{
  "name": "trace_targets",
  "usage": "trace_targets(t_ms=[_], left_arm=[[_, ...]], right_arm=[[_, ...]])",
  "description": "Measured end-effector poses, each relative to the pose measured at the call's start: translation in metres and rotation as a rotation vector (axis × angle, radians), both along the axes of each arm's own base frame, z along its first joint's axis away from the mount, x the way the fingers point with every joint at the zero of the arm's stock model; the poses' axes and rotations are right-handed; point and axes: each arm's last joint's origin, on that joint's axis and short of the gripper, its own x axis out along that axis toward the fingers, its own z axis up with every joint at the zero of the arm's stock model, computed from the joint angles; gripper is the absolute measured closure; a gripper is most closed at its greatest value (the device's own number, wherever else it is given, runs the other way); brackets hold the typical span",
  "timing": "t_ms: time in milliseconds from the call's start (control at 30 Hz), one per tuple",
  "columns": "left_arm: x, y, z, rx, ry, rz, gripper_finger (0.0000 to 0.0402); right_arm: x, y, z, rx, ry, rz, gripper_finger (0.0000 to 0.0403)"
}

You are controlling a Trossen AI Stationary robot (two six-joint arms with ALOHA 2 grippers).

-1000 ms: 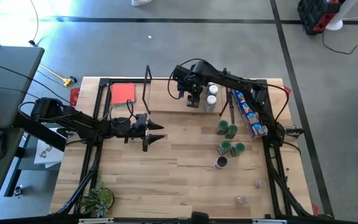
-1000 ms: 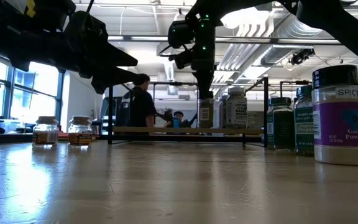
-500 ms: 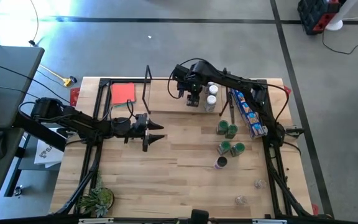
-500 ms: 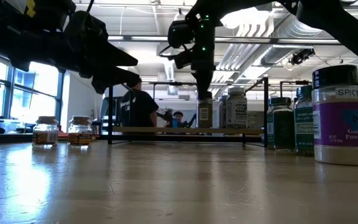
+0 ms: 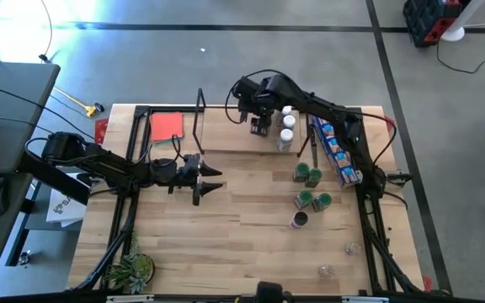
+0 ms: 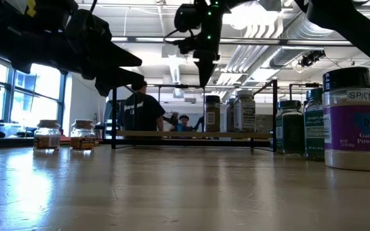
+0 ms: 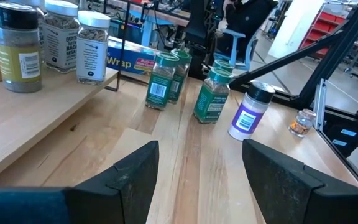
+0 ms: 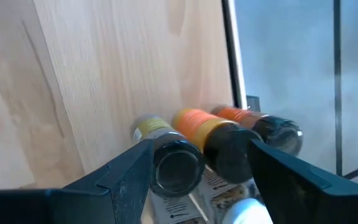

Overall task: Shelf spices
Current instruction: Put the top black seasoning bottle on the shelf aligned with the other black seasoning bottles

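The shelf [image 5: 226,139] stands at the far middle of the table. On it are white-lidded spices [image 5: 286,128] and a black-lidded jar [image 6: 212,115]. My right gripper [image 6: 201,78] hangs open above that jar, apart from it. In the right wrist view its fingers frame three black-lidded jars [image 8: 179,163] from above. Green-lidded spices [image 5: 310,187] and a purple-labelled jar [image 5: 299,220] stand on the table to the right. My left gripper [image 5: 215,178] waits open over the table's left middle, fingers [image 7: 135,174] holding nothing.
A long blue packet [image 5: 335,150] lies along the right side, past the shelf's end. A red card [image 5: 166,126] lies at the far left and a plant [image 5: 133,269] at the near left. Two small jars [image 5: 339,259] stand near the right front. People sit beyond the table [image 6: 140,109].
My right gripper has risen straight up off the black-lidded jar on the shelf and now hangs clear above it. The jar stays upright on the shelf board. My left arm has kept still.
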Motion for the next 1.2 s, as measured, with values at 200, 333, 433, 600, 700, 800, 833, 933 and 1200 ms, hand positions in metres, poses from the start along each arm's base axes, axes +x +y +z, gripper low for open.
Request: trace_targets(t_ms=[200,333,433,600,700,800,833,933,1200], left_arm=[[0.0,0.0,0.0,-0.001,0.0,-0.004,0.0174],[0.0,0.0,0.0,0.0,0.004,-0.005,0.0174],[0.0,-0.001,0.0,0.004,0.004,-0.015,0.0174],[0.0,-0.002,0.0,0.005,0.006,-0.033,0.0174],[0.0,-0.007,-0.001,0.006,0.006,-0.058,0.0174],[-0.001,-0.015,-0.001,0.015,0.006,-0.098,0.0174],[-0.001,-0.018,0.0,0.018,0.005,-0.11,0.0174],[-0.003,-0.027,0.0,0.029,0.0,-0.127,0.0174],[-0.008,-0.051,0.0,0.034,-0.002,-0.213,0.0174]], right_arm=[[-0.014,0.02,0.025,0.005,-0.01,0.023,0.0146],[-0.026,0.06,0.05,0.031,-0.031,0.069,0.0146],[-0.032,0.101,0.063,0.026,-0.059,0.099,0.0146],[-0.05,0.177,0.058,0.116,-0.027,0.209,0.0146],[-0.068,0.217,0.046,0.207,0.011,0.22,0.0146],[-0.084,0.251,0.029,0.317,0.072,0.223,0.0146],[-0.088,0.261,0.022,0.358,0.106,0.237,0.0146],[-0.098,0.29,0.002,0.44,0.193,0.26,0.0146],[-0.11,0.326,-0.038,0.476,0.227,0.146,0.014]])
